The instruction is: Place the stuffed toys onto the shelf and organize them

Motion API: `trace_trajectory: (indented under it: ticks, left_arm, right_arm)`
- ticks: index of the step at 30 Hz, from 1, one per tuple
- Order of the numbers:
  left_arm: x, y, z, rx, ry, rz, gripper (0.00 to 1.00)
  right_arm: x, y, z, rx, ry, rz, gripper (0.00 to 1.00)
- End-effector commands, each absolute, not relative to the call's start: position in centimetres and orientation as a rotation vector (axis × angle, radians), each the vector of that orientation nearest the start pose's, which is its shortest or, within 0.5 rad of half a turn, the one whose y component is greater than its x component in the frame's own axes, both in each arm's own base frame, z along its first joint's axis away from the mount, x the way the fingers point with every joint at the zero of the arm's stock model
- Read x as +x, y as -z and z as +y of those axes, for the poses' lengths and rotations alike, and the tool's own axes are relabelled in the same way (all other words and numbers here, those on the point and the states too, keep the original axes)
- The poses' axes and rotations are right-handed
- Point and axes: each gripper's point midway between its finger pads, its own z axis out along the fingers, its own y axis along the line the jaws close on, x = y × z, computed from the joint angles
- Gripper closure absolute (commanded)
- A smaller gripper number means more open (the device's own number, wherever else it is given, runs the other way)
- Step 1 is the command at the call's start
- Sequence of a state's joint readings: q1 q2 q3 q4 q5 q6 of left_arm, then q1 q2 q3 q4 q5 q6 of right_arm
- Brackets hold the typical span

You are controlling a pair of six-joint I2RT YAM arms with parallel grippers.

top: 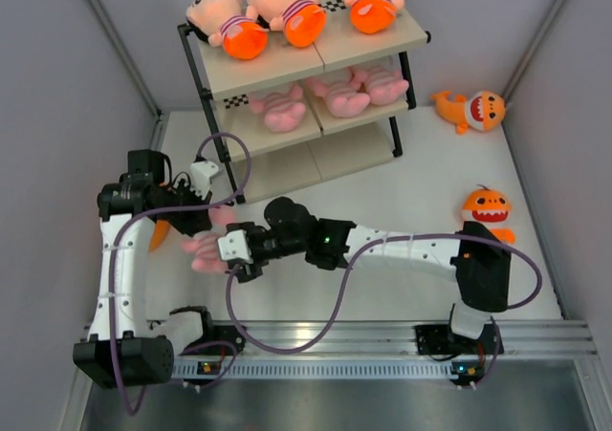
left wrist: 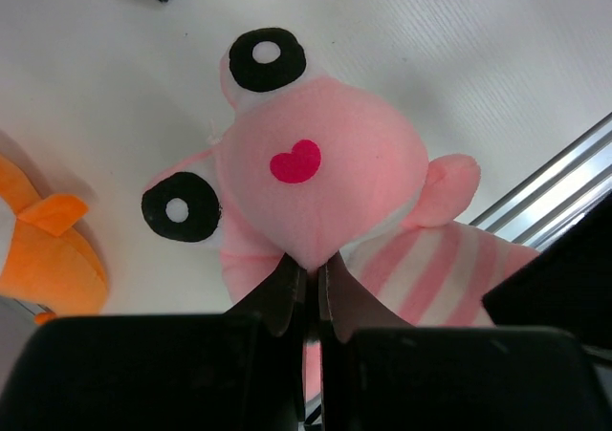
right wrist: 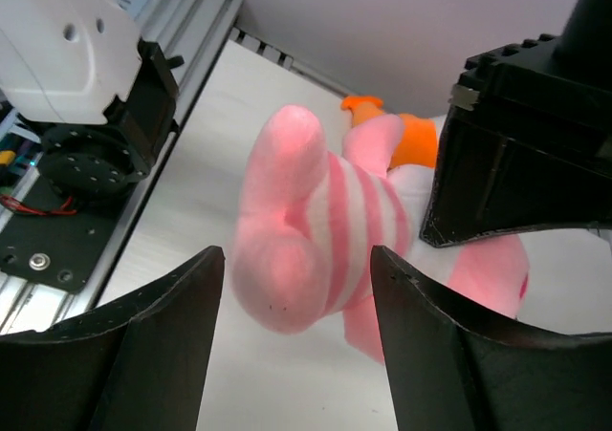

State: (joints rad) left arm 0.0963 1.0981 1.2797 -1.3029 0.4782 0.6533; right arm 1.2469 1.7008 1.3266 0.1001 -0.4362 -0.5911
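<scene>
Left claw is closed, pinching the pink striped toy by the lower edge of its face. In the left wrist view the head faces the camera: heart nose in the middle, black eyes up and to the left, striped body trailing off to the lower right.

Right claw is spread wide, one finger on each side of the toy's striped lower end. I see gaps on both sides, so no contact.

The toy's long axis runs claw to claw, head end at the left one and foot end at the right one. In the top view it sits near the front left of the table, between the two wrists and close to the shelf's front left leg. It's clear of the table surface.

On the shelf, three dolls are on the top board, heads to the back and orange bottoms to the front. The pink animals lie on the middle tier.

Two sharks are on the table to the right, one beside the shelf and one by the right arm. Another orange toy lies just beside the held one.
</scene>
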Motion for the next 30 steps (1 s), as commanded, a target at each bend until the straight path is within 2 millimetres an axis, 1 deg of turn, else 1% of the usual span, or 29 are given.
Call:
trace_trajectory:
  ticks: [1,2,3,4,5,6,7,9,10,12,13,14,15,17,18,19,20,21,22,23,24,25,26,27,28,29,30]
  left_arm:
    - [21.3,-23.1,-4.2,0.826,0.376,2.367,1.0]
    - [21.3,-23.1,-4.2,0.828,0.372,2.365,1.0]
    - [21.3,-23.1,-4.1,0.83,0.371,2.367,1.0]
    - [21.3,-23.2,-4.1,0.831,0.366,2.364,1.0]
    - [21.3,-23.2,-4.0,0.829,0.359,2.367,1.0]
    - [21.3,-23.2,-3.9,0.828,0.355,2.369,1.0]
    - [21.4,-23.2,-3.9,0.828,0.354,2.367,1.0]
    - [21.4,-23.3,-4.1,0.828,0.368,2.366,1.0]
    - [21.5,-23.4,-4.1,0.826,0.368,2.363,1.0]
    - [21.6,-23.6,-4.2,0.818,0.374,2.36,1.0]
    - [21.6,-23.7,-4.2,0.812,0.374,2.359,1.0]
    - [21.7,-23.9,-4.2,0.804,0.37,2.36,1.0]
    - [21.8,-24.2,-4.1,0.786,0.36,2.36,0.92]
    - [21.8,-24.7,-3.9,0.768,0.338,2.361,0.73]
    - [21.9,-25.3,-3.8,0.745,0.324,2.356,0.65]
    - [21.9,-25.5,-3.4,0.733,0.295,2.362,0.54]
    - [21.9,-25.9,-3.2,0.723,0.27,2.355,0.48]
    - [22.1,-26.5,-2.9,0.705,0.248,2.351,0.41]
    - [22.1,-26.7,-2.4,0.687,0.207,2.358,0.33]
    - [22.3,-27.0,-2.1,0.671,0.182,2.359,0.28]
    - [22.3,-27.2,-1.9,0.652,0.17,2.363,0.27]
    - [22.4,-27.7,-1.7,0.645,0.148,2.354,0.17]
    - [22.5,-28.0,-1.2,0.634,0.109,2.354,0.09]
    - [22.5,-28.2,-0.8,0.63,0.079,2.355,0.08]
    - [22.7,-28.3,-0.4,0.628,0.049,2.356,0.07]
    - [22.7,-28.2,0.5,0.613,-0.013,2.374,0.03]
    - [22.7,-28.2,0.9,0.622,-0.04,2.378,0.03]
  right_arm:
    - [11.9,-24.3,53.7,-1.71,-0.772,0.876,0.37]
    - [12.2,-24.9,54.1,-1.714,-0.756,0.877,0.37]
    - [12.5,-23.6,53.8,-1.757,-0.726,0.919,0.38]
    - [13.2,-22.4,53.8,-1.775,-0.679,0.962,0.39]
    - [13.6,-22.3,53.8,-1.78,-0.654,0.971,0.4]
    - [13.9,-21.6,53.5,-1.805,-0.622,0.982,0.42]
    - [14.4,-21.3,53.3,-1.806,-0.588,0.998,0.49]
    - [14.9,-21.2,53.1,-1.81,-0.553,1.013,0.61]
    - [15.4,-21.0,53.0,-1.809,-0.52,1.026,0.75]
    - [15.8,-21.6,52.9,-1.81,-0.482,1.016,0.88]
    - [16.1,-21.7,52.5,-1.82,-0.453,1.019,1.0]
    - [16.3,-22.0,52.2,-1.826,-0.433,1.01,1.0]
    - [16.5,-22.2,52.0,-1.849,-0.4,0.971,1.0]
    - [16.7,-23.2,50.9,-1.874,-0.355,0.951,1.0]
    - [16.9,-23.6,50.4,-1.897,-0.327,0.923,1.0]
    - [17.1,-24.9,49.9,-1.892,-0.312,0.906,1.0]
    - [17.1,-24.9,49.0,-1.927,-0.293,0.905,1.0]
    - [17.5,-25.4,48.3,-1.947,-0.257,0.875,1.0]
    - [17.7,-26.6,47.5,-1.945,-0.226,0.857,1.0]
    - [17.8,-26.9,46.5,-1.98,-0.202,0.853,1.0]
    - [17.9,-27.5,46.1,-2.003,-0.166,0.809,1.0]
    - [18.0,-28.5,45.4,-2.002,-0.147,0.797,1.0]
    - [18.2,-29.7,45.2,-1.999,-0.126,0.768,1.0]
    - [18.2,-29.3,44.3,-2.046,-0.113,0.779,1.0]
    - [18.7,-30.9,44.0,-2.028,-0.101,0.772,1.0]
    - [18.9,-31.4,43.7,-2.037,-0.089,0.764,1.0]
    - [19.5,-31.4,43.2,-2.052,-0.077,0.783,1.0]
